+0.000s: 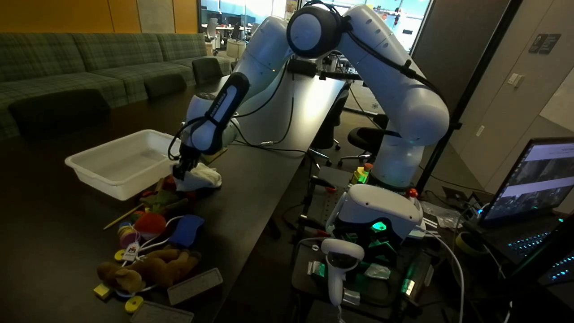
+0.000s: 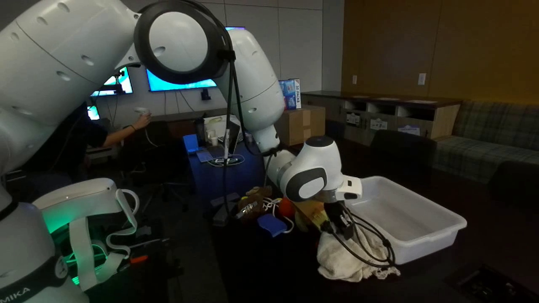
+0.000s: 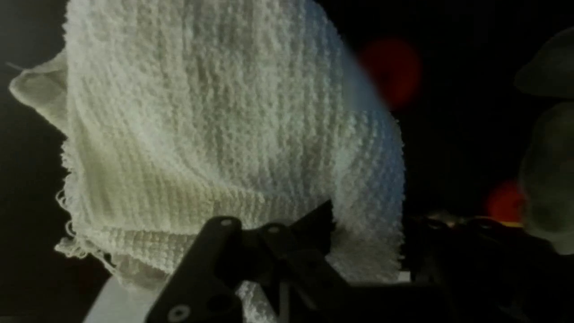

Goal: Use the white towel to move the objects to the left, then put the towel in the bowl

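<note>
The white towel (image 1: 204, 176) is bunched beside the near side of the white plastic bin (image 1: 92, 176), the only bowl-like container. It also shows in an exterior view (image 2: 349, 256) and fills much of the wrist view (image 3: 215, 112). My gripper (image 1: 184, 169) points down at the towel, also in an exterior view (image 2: 343, 229). In the wrist view its fingers (image 3: 367, 220) press a thick fold between them. The towel touches the table. The objects include a brown plush toy (image 1: 157, 269), a red ball (image 1: 150, 225), a blue piece (image 1: 186, 231) and a green plush (image 1: 161, 200).
Yellow blocks (image 1: 102, 291) and grey flat boxes (image 1: 195, 286) lie by the brown plush. A wooden stick (image 1: 123, 217) lies near the bin. In the wrist view red round things (image 3: 394, 74) lie right of the towel. Cables hang from the arm near the bin's rim (image 2: 421, 242).
</note>
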`<state>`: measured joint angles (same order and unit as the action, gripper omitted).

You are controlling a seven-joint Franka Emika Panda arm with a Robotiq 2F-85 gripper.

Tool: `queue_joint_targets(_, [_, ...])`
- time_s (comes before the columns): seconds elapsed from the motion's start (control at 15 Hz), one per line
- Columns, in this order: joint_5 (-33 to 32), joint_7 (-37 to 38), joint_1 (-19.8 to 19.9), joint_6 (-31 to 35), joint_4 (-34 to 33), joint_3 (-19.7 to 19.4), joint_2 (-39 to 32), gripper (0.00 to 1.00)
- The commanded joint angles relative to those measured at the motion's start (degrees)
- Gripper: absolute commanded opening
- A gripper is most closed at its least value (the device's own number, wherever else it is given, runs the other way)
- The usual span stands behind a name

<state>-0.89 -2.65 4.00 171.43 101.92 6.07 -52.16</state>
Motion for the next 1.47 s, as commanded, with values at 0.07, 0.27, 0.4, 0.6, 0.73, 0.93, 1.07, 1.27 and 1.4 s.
queue_joint_targets(0.07, [2.71, -0.99, 1.49, 0.15, 1.09, 6.87, -0.23, 0.15])
queue_joint_targets(0.27, [5.26, -0.39, 1.63, 2.17, 3.7, 11.64, 0.96, 0.16])
queue_joint_targets(0.4, [7.08, 0.54, 1.1, 4.8, 6.26, 14.73, 1.99, 0.15])
queue_joint_targets(0.6, [9.01, 2.1, 0.36, 9.3, 9.27, 19.63, 2.06, 0.16])
queue_joint_targets(0.73, [9.35, 3.15, 1.06, 10.99, 11.27, 23.59, 2.25, 0.16])
queue_joint_targets(0.93, [9.3, 4.14, 4.38, 11.17, 14.28, 30.33, 3.2, 0.16])
queue_joint_targets(1.07, [8.88, 3.9, 8.47, 10.89, 16.83, 35.29, 4.69, 0.16])
queue_joint_targets(1.27, [8.09, 2.36, 17.8, 11.13, 21.57, 43.34, 8.36, 0.15])
queue_joint_targets(1.4, [7.5, 1.07, 25.56, 10.14, 24.18, 48.51, 10.77, 0.16])
